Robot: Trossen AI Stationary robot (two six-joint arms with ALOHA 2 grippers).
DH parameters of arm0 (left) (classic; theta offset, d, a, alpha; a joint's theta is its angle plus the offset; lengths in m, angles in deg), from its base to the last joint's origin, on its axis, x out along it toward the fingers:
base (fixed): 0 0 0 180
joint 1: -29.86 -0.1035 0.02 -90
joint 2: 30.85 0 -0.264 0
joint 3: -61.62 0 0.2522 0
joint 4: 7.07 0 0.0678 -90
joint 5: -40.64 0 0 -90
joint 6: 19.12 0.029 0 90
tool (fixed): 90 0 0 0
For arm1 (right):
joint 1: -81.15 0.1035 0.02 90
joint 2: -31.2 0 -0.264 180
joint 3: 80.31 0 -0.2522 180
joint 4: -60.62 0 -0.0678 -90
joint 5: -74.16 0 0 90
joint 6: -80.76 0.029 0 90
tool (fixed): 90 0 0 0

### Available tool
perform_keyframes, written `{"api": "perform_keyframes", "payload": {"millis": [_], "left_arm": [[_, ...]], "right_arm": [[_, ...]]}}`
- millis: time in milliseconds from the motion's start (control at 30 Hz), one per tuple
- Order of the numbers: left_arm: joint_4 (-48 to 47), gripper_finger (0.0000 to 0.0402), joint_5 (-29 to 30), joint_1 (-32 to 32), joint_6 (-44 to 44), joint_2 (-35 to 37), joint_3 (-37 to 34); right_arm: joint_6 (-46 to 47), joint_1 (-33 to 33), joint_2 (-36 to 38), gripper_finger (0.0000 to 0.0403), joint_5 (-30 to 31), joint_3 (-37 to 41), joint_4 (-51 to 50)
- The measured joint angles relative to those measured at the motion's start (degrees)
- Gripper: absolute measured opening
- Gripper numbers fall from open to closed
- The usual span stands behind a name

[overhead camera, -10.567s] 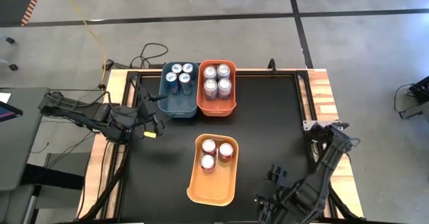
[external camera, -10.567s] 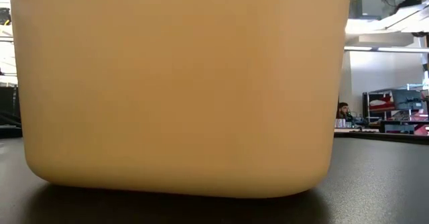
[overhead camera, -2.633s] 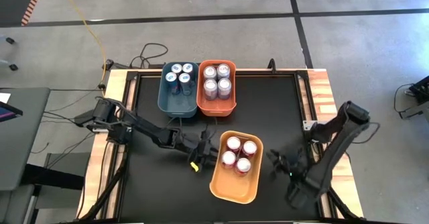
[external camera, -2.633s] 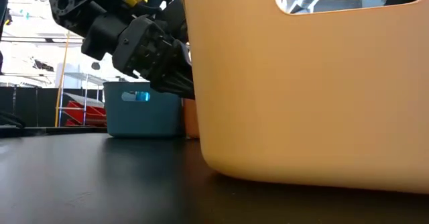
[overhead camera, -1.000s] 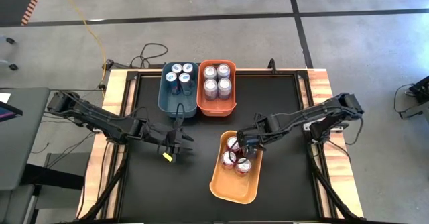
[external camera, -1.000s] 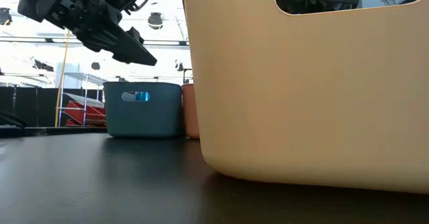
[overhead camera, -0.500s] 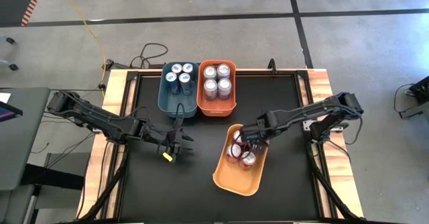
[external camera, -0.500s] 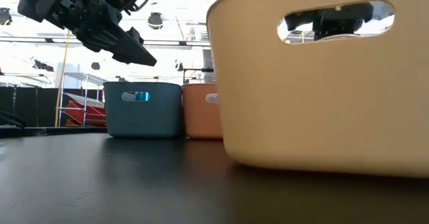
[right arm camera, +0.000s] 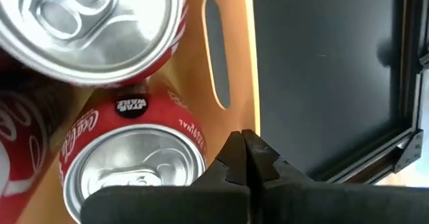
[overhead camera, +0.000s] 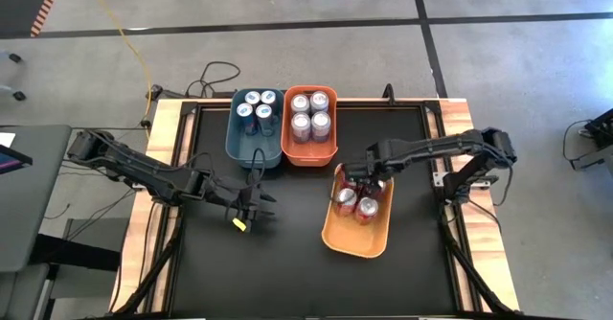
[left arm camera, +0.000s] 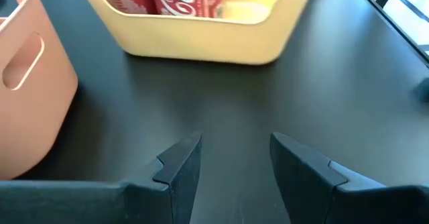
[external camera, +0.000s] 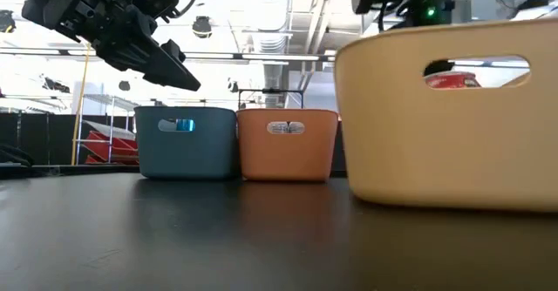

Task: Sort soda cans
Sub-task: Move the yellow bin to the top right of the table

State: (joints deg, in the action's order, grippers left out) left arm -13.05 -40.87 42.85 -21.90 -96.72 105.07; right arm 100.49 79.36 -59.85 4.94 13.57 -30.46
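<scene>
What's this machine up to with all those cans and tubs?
It is dragging the yellow bin across the table, with soda cans already sorted by colour into three bins. The right gripper, shut, sits at the far end of the yellow bin holding the red cans. The left gripper hovers open and empty over the table. The blue bin has blue cans, the orange bin silver ones.

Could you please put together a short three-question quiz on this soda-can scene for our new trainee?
1. True or false: the blue bin and the orange bin stand side by side at the table's far edge.
2. Which bin holds the red cans? A blue, B orange, C yellow.
3. Fill in: the right gripper is at the yellow bin's far ___.

Key: 1 true. 2 C. 3 rim. The right gripper is shut there, while the left gripper hangs open over bare table.
</scene>
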Motion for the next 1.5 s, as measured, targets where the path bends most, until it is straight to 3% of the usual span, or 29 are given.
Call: {"api": "perform_keyframes", "payload": {"millis": [267,567,900,1067,1167,1300,1500], "left_arm": [[-1.4,0.0173,0.6,0.0,0.6,0.0,0.0],[-2.5,0.0173,0.8,0.0,0.6,0.0,0.0],[-2.4,0.0173,3.1,-1.5,0.6,0.0,0.0],[-3.3,0.0173,3.2,-2.8,0.5,0.0,0.0],[-4.3,0.0173,3.2,-2.8,0.5,0.0,0.0],[-4.1,0.0173,3.3,-2.8,-1.0,0.0,0.0],[-4.8,0.0173,9.3,-2.9,-3.1,0.0,0.0]], "right_arm": [[-9.7,-11.4,0.0,0.0,1.6,0.0,4.5],[-19.6,-23.3,0.0,0.0,2.2,0.0,16.5],[-18.3,-32.4,0.0,0.0,1.0,0.0,26.3],[-18.8,-33.7,0.1,0.0,0.3,0.0,26.8],[-23.4,-34.0,1.0,0.0012,-4.3,0.0,26.6],[-32.7,-32.8,2.8,0.0049,-11.9,0.0,29.1],[-42.8,-30.2,3.5,0.0104,-12.3,-0.1,31.0]]}}
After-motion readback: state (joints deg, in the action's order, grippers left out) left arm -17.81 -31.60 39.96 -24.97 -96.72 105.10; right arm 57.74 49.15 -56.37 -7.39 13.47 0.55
